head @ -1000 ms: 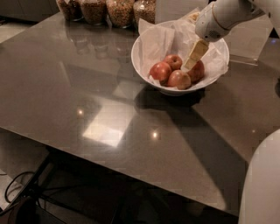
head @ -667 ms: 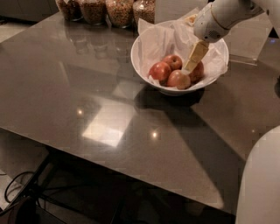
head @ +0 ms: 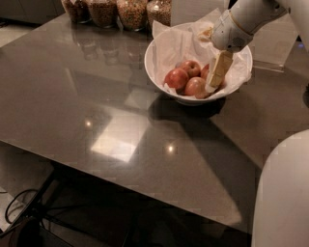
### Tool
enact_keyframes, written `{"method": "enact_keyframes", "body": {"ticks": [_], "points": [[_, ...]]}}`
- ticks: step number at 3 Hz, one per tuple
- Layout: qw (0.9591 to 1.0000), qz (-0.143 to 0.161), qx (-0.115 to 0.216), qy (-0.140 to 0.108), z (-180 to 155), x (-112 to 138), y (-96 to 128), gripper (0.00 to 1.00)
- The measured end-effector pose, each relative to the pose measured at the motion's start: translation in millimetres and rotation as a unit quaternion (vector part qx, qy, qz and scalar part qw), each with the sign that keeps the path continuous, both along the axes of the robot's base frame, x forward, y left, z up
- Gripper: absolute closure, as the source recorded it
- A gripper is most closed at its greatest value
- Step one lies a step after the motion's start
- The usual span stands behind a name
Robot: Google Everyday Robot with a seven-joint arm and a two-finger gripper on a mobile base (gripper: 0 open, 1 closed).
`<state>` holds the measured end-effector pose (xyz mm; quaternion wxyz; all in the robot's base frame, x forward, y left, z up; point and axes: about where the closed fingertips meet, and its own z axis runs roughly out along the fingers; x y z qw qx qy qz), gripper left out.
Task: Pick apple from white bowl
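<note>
The white bowl (head: pixel 164 82) stands on the dark table toward the far right, lined with crumpled white paper. Several red apples lie in it; one (head: pixel 176 78) is at the left, one (head: pixel 191 68) behind it and one (head: pixel 195 86) at the front. My gripper (head: pixel 213 83) reaches down into the bowl from the upper right. Its pale finger (head: pixel 218 70) stands right beside the front apple and hides part of another apple behind it.
Several glass jars of grains (head: pixel 131 13) stand in a row at the table's far edge, left of the bowl. The dark glossy table (head: pixel 96 111) stretches left and front. My robot body (head: pixel 285 193) fills the lower right corner. Cables (head: pixel 19 207) lie on the floor below.
The gripper has sunk a little lower into the bowl, toward the front apple. The apples and bowl have not moved.
</note>
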<state>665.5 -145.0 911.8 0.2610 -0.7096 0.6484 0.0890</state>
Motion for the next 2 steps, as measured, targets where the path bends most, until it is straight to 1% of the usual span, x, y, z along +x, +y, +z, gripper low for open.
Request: {"method": "enact_keyframes", "body": {"ticks": [1, 2], "points": [[1.0000, 0.000, 0.000, 0.000, 0, 0, 0, 0.00], [0.9994, -0.020, 0.030, 0.000, -20, 22, 8, 0.00]]}}
